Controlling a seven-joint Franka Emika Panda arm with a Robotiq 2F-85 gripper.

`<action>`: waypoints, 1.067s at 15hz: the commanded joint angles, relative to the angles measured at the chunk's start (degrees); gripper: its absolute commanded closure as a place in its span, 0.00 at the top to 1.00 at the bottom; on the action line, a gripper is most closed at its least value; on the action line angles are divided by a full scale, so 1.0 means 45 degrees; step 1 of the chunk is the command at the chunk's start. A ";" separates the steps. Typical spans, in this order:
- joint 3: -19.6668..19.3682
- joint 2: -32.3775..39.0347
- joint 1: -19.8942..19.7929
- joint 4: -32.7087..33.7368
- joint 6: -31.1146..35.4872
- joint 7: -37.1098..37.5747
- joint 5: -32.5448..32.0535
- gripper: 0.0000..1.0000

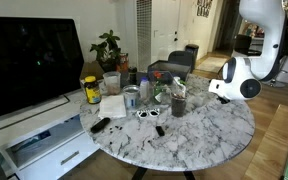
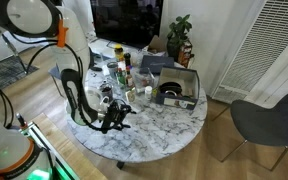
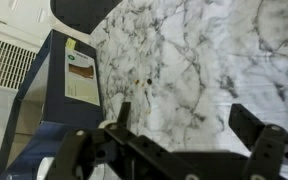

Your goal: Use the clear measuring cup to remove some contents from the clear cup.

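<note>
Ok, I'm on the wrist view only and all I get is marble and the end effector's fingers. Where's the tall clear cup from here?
Observer: The clear cup stands well in on the table, dark in its lower part. Your end effector hangs apart from it, near the table's edge.
Operator: What's around it?
Observer: A silver can and, farther off, a yellow-lidded jar stand on the cup's far side from you.
Operator: Anything bulky up there?
Observer: An open dark box sits on the table beside the cluster of containers.
</note>
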 commanded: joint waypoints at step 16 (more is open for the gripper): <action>-0.2259 -0.8212 -0.0868 -0.2014 1.3396 -1.4510 1.3183 1.00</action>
